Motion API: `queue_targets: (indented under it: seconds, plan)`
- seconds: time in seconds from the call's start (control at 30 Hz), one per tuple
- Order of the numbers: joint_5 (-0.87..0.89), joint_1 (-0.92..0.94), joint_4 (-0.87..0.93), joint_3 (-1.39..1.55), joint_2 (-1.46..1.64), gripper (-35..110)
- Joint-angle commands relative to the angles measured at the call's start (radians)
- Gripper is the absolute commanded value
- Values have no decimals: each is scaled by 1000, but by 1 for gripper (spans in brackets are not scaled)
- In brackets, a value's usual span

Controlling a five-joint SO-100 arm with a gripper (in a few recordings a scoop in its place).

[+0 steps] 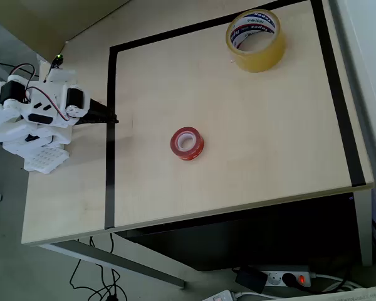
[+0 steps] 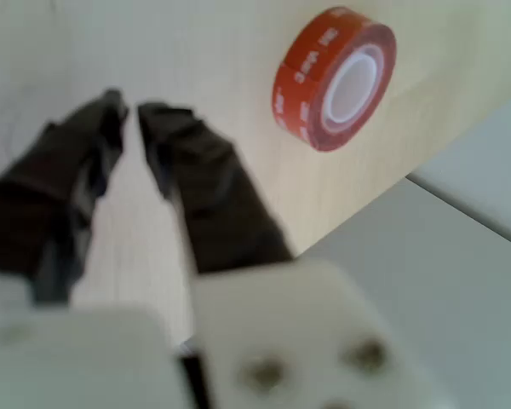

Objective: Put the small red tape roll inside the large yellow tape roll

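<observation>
Blurred white plastic of the wrist mount sits closest to the lens in the wrist view, and out of it reach the two black fingers of the gripper (image 2: 129,111), their tips drawn near each other with only a thin sliver of pale table showing between them; nothing is held, so I read the pincer as nearly clenched and empty.

Over at about three o'clock from those tips lies the small red tape roll (image 2: 334,78), a glossy translucent red ring with a whitish core, flat on the light wooden table (image 1: 250,150) and apart from the fingers.

From overhead, the white arm sits at nine o'clock with its dark gripper (image 1: 111,119) just reaching the black tape border (image 1: 110,157), the small red tape roll (image 1: 187,143) lies near the middle, and the large yellow tape roll (image 1: 255,39) (wide, amber, translucent, with blue and red lettering on its white core) rests at about one o'clock near the far border, well apart from the red one.

The reach toward the red ring looks hardly begun. Risks, as I judge them: fingers this close together would butt the ring and skate it across the smooth wood unless they spread first; a glossy rim could slip from a shallow pinch during the long carry; a release off-centre could leave the red ring perched on the yellow wall.
</observation>
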Motion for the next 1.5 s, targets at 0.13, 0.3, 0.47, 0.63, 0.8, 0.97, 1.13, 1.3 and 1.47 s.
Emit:
queue_targets:
  seconds: [0.13,0.3,0.47,0.63,0.8,0.97,1.13,1.3,1.47]
  plan:
    - [31,241,17,-324,-310,0]
    - [31,264,15,-540,-543,0]
    - [31,327,29,-822,-881,0]
    - [-224,348,74,-951,-1005,7]
    - [-245,299,176,-1180,-1342,15]
    - [-247,298,175,-1289,-1574,26]
    - [-247,288,164,-1318,-1649,33]
    - [-249,293,144,-1347,-1723,33]
    - [-252,296,117,-1362,-1782,34]
